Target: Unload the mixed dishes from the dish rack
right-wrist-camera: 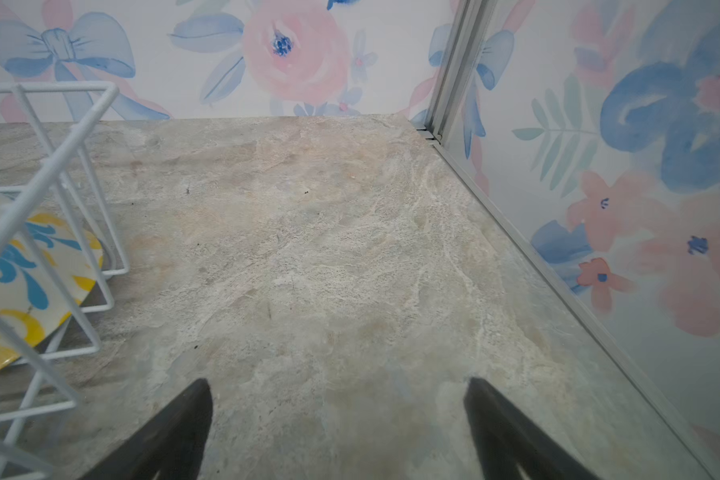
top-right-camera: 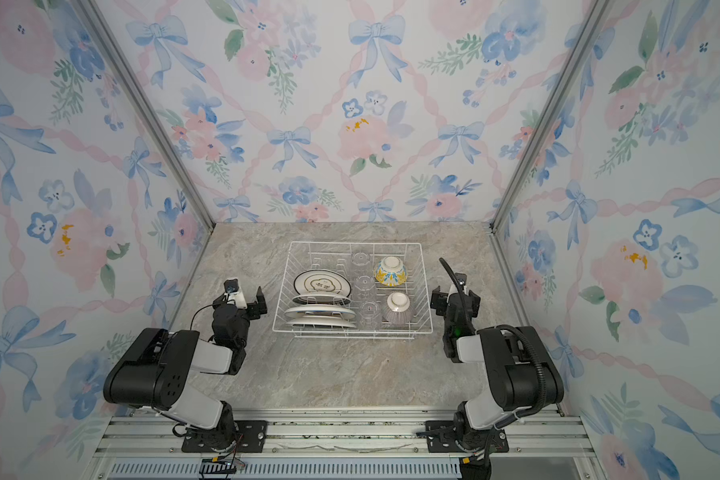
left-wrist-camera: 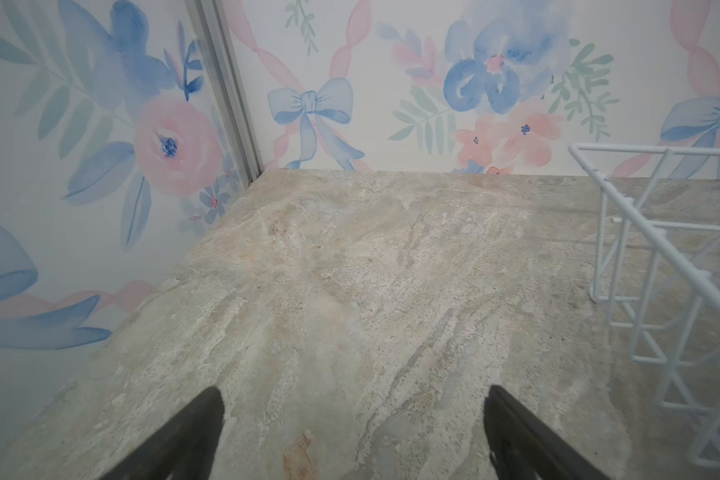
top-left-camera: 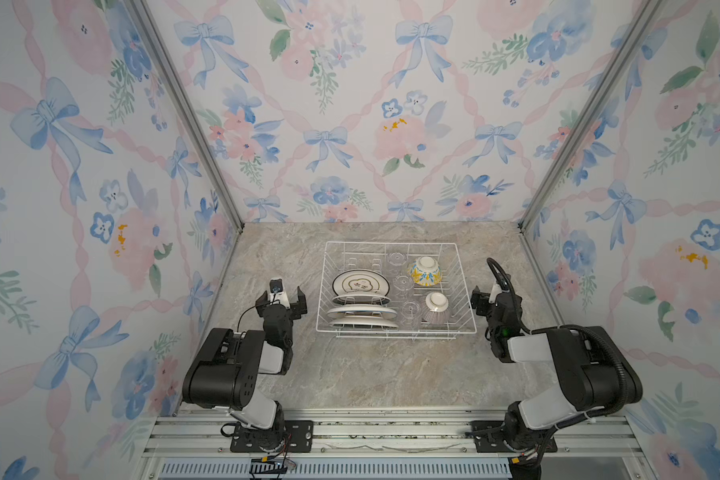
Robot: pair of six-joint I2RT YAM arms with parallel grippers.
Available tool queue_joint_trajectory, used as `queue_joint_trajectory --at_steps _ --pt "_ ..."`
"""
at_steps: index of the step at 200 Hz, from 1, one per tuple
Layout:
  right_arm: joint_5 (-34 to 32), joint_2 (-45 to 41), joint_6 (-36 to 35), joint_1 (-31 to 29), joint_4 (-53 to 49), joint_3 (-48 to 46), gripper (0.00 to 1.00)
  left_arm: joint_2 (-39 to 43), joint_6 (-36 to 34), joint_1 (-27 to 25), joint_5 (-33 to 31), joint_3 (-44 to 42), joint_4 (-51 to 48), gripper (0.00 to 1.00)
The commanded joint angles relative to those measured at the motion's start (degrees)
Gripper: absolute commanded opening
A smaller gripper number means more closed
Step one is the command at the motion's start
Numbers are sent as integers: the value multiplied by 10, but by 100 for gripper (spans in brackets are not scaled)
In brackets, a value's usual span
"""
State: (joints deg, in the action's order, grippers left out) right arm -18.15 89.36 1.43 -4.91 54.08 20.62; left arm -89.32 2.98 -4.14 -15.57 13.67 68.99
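The dish rack [top-left-camera: 391,243] [top-right-camera: 354,242], a white wire basket, sits mid-table. In its left half a dark-rimmed white plate [top-left-camera: 360,284] leans with more plates [top-left-camera: 361,311] in front of it. Three clear glass cups [top-left-camera: 404,284] line the middle. At the right lie a yellow-blue bowl [top-left-camera: 425,271] [right-wrist-camera: 21,282] and a purplish striped bowl [top-left-camera: 435,308], both upside down. My left gripper [top-left-camera: 282,296] [left-wrist-camera: 354,390] hovers open just left of the rack. My right gripper [top-left-camera: 493,297] [right-wrist-camera: 337,380] hovers open just right of it. Neither holds anything.
The marble tabletop [top-left-camera: 371,374] is boxed in by floral walls on three sides, with metal corner posts [top-left-camera: 238,224]. An aluminium rail frame [top-left-camera: 391,432] with both arm bases runs along the front edge. The rack's wire corner [left-wrist-camera: 657,245] [right-wrist-camera: 59,162] shows in each wrist view.
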Motion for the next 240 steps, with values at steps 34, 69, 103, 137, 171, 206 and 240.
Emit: queue_joint_trajectory --at_steps 34,69,103,137,171,206,240 --pt "7 -5 1 2 0 8 97 -5 -6 2 11 -3 9 98" --pt "9 -5 2 3 0 8 97 -5 -5 3 12 -2 9 98" --pt "10 -5 2 3 -1 9 97 -7 -12 6 38 -1 9 98" --pt "9 -5 2 3 -2 9 96 -6 -19 7 55 -1 9 98" --pt "9 -5 1 2 -1 8 97 -5 -19 6 54 -2 9 98" --pt "-10 -7 -5 -6 -3 10 97 -3 -21 3 47 -3 10 98" --pt "-29 -23 -13 -18 -15 10 97 28 -26 -9 7 -5 -3 98"
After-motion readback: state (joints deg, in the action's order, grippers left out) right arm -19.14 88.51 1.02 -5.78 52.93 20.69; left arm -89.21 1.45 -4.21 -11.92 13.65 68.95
